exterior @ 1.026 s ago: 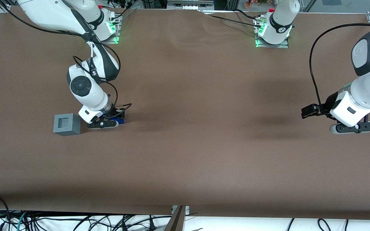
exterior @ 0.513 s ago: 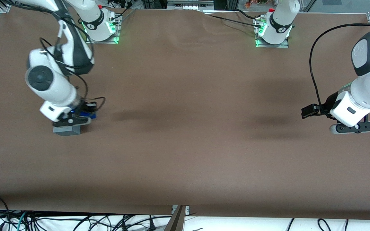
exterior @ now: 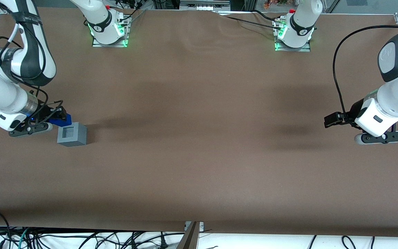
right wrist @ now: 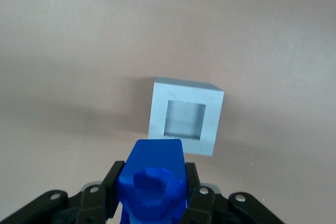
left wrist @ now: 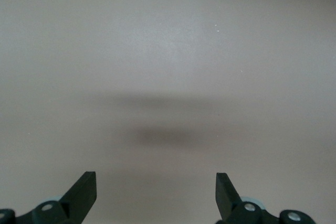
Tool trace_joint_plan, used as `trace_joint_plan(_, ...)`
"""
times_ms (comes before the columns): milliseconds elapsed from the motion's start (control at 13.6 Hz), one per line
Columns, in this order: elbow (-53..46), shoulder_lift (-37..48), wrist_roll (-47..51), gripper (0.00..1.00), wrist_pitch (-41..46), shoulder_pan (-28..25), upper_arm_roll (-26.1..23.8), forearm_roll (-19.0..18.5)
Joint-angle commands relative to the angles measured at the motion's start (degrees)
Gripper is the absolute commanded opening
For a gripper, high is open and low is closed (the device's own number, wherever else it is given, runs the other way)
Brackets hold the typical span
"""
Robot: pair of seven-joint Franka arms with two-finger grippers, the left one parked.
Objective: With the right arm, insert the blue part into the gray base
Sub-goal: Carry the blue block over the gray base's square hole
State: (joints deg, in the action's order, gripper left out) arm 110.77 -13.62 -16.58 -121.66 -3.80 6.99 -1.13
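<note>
Blue part sits clamped between the black fingers of the gripper on the right arm, raised above the brown table at the working arm's end. In the front view, moving from that edge inward, the arm's white wrist comes first, then the gripper with the part at its tip, then the gray base, which stands on the table just beside the gripper and slightly nearer to the front camera. Held part and base do not touch; the part hangs off to the side of the cube, not over its opening.

From the right wrist camera the blue part fills the space between the jaws, which press on its two sides, its knobby face turned toward the lens. The gray base lies ahead of it, upright, its square recess open and unfilled, with bare table all around it.
</note>
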Motion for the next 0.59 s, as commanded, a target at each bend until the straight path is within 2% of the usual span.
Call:
trace_joint_plan(0,0.32,-2.89,-0.99,0.25,-4.02,1.16,-0.13,1.04)
trace_joint_plan(513,0.15,-5.45,-1.52,0.25,-7.37,2.83,-0.22,1.65)
